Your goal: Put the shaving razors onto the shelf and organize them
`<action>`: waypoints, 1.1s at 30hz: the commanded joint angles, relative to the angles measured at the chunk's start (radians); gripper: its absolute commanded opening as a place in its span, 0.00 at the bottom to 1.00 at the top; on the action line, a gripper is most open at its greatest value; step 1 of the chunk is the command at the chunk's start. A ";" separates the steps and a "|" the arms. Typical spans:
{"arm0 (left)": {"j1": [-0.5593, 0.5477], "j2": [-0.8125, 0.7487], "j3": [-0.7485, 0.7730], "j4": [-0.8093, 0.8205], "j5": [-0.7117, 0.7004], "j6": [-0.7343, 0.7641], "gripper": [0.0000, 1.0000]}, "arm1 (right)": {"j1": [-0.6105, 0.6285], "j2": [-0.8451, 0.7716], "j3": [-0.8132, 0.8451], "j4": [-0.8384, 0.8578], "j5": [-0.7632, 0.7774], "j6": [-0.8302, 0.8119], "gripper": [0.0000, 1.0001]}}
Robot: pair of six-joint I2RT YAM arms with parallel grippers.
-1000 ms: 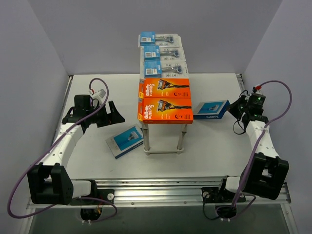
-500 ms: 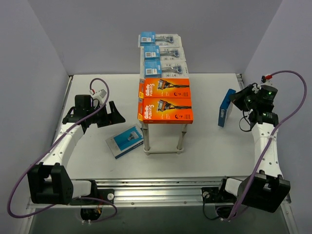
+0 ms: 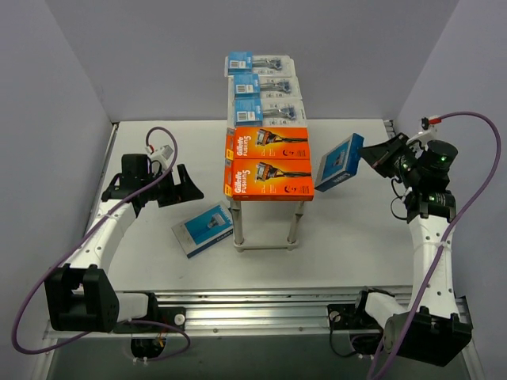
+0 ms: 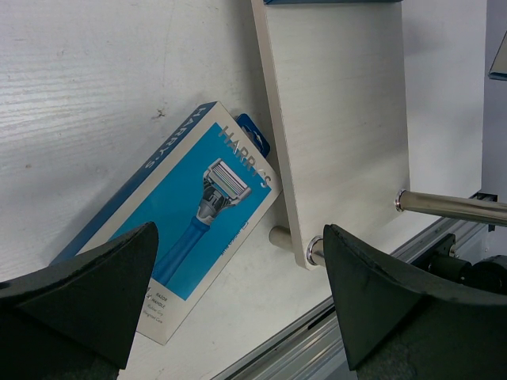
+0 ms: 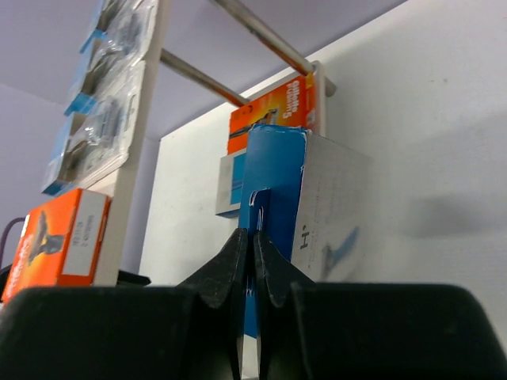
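Right hand (image 3: 371,155) is shut tight on a blue-and-white razor box (image 3: 339,161), pinching one thin end of it. It holds the box up in the air, tilted, over the right side of the tabletop (image 3: 341,237), just beside the shelf (image 4: 341,119). I think it grips the end so the flat face can go down on the shelf w/o the fingers getting in the way.

Left hand (image 3: 188,184) is wide open & holds nothing. It hangs over the left side of the tabletop, pointing down at a 2nd blue box (image 3: 204,229). That box lies flat, face up, right by the shelf legs. Looks ready for a grab, but that's my guess.

On the shelf top, 3 clear packs (image 3: 265,85) sit in a row at the far end. 2 orange boxes (image 3: 269,179) sit at the near end, touching. Same kinds go together, so it looks neat. Not much bare room up there, so I can't tell where the blue ones fit.

Tabletop is white & a bit scratchy. Plain grey-purple walls (image 3: 71,71) stand on 3 sides.
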 commanded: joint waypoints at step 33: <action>-0.019 -0.037 0.025 0.005 -0.011 0.020 0.94 | 0.335 -0.191 -0.279 0.345 0.004 0.248 0.00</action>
